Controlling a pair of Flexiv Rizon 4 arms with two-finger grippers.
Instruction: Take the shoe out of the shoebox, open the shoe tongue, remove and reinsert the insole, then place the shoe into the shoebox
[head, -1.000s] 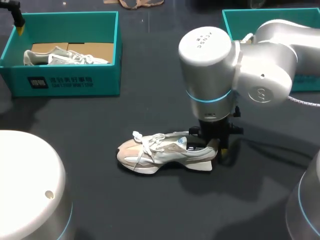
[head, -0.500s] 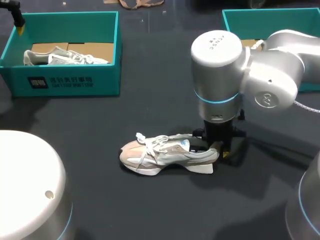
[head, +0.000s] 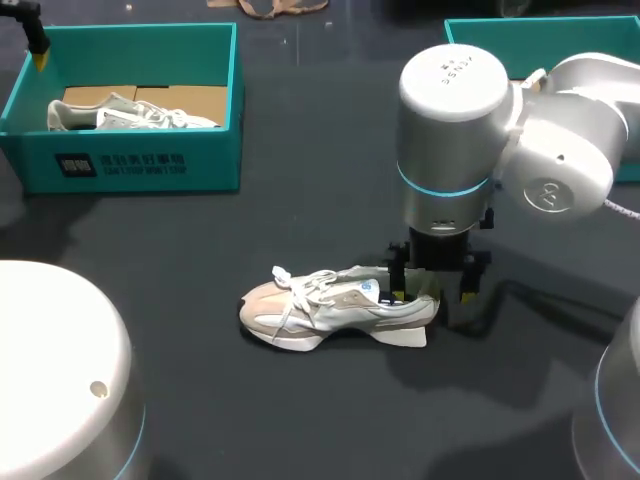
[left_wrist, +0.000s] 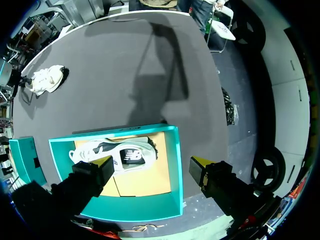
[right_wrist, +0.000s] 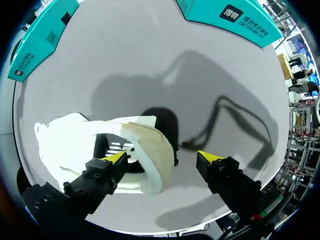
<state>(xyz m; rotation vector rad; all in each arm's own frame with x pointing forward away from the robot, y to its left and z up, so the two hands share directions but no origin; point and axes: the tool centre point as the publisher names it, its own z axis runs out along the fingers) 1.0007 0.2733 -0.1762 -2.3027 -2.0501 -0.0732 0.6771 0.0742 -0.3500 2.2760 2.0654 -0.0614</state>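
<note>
A beige and white shoe (head: 335, 308) lies on its sole on the dark table, toe to the left. My right gripper (head: 432, 290) stands over its heel, open. In the right wrist view the heel collar (right_wrist: 150, 150) sits between the fingers of my right gripper (right_wrist: 162, 157); one fingertip (right_wrist: 117, 157) is in the shoe's opening, the other (right_wrist: 207, 156) stands clear of the heel. My left gripper (head: 35, 45) hangs open at the back left, above a teal shoebox (head: 140, 165). In the left wrist view my left gripper (left_wrist: 152, 162) is over that shoebox (left_wrist: 172, 170).
A second shoe (head: 130, 112) lies in the left shoebox on brown cardboard, also seen as the boxed shoe (left_wrist: 120, 155). Another teal box (head: 500, 40) stands at the back right. The shadow of my right arm and its cable (head: 520, 290) falls on the table right of the heel.
My right gripper has opened and let go of the heel. Before that, arm and shoe shifted slightly to the right. The left arm has not moved.
</note>
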